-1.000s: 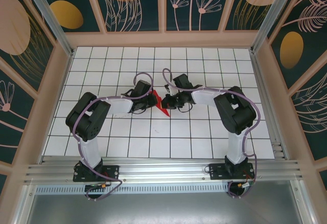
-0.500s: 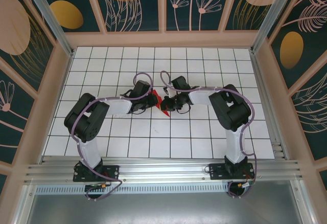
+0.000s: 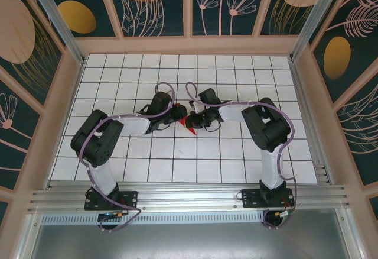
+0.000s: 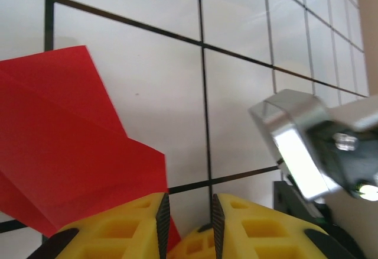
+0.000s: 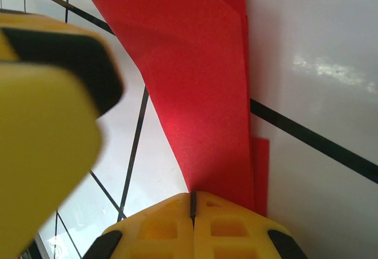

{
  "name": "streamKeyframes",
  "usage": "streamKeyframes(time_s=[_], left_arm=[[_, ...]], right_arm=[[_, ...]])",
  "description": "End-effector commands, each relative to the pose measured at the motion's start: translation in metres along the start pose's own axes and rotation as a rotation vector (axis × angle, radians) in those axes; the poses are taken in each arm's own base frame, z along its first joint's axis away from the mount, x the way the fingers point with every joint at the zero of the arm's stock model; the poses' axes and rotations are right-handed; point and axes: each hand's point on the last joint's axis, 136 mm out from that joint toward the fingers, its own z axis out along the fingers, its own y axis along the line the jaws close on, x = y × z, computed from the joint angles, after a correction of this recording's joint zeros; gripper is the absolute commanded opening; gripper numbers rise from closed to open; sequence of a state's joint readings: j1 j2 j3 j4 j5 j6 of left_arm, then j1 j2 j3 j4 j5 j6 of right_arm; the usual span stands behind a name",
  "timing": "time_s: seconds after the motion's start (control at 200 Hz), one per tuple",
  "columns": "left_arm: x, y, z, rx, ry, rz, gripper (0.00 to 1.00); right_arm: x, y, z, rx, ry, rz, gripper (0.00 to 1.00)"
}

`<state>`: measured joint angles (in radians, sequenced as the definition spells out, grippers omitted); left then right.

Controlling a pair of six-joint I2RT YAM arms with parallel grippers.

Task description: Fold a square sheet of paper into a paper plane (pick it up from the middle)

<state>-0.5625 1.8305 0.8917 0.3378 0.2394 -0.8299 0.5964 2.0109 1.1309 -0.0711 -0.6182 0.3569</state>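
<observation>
On your left, the left arm (image 3: 100,143) reaches from its base at the near edge up toward the middle of the white gridded tabletop (image 3: 118,73). The left gripper (image 3: 175,116) sits low over the tiles, just left of centre. In the left wrist view its two yellow fingers (image 4: 112,235) stand slightly apart. A narrow slot between them shows white tile and a black grid line, and nothing is caught at the tips. The red sheet of paper (image 4: 59,152) passes under the left-hand finger there, but you cannot tell whether that finger touches it.

From above, the sheet lies in the middle of the tabletop, between the two grippers. It is folded into overlapping layers with sharp creases, and a point faces the near edge.

Just right of the paper you find the right gripper (image 3: 195,119), also low over the tiles. In the right wrist view its yellow fingers (image 5: 236,229) are pressed flat together, and the seam between them is only a thin dark line. The narrow end of the paper runs under the fingertips, mostly the right-hand one, so these fingers are pressing on the sheet. A blurred yellow-and-black finger of the left gripper looms at the left of that view.

On your right, the right arm (image 3: 269,129) bends back to its base at the near edge.
</observation>
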Motion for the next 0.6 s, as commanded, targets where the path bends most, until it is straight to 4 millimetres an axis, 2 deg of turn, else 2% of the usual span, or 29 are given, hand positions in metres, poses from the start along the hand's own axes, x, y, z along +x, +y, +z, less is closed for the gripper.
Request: streamKeyframes(time_s=[0.0,0.27,0.45,0.595], left_arm=[[-0.001,0.018,0.007,-0.08,0.001,0.002,0.28],[-0.002,0.048,0.011,-0.21,-0.02,-0.009,0.28],[-0.011,0.068,0.006,-0.286,-0.063,-0.041,0.28],[-0.02,0.075,0.002,-0.293,-0.093,-0.055,0.3]], right_arm=[[0.04,-0.034,0.012,0.103,0.104,0.085,0.02],[0.048,-0.039,0.012,0.116,0.123,0.09,0.02],[0.058,-0.047,0.013,0.139,0.143,0.101,0.02],[0.065,-0.053,0.013,0.152,0.158,0.109,0.01]])
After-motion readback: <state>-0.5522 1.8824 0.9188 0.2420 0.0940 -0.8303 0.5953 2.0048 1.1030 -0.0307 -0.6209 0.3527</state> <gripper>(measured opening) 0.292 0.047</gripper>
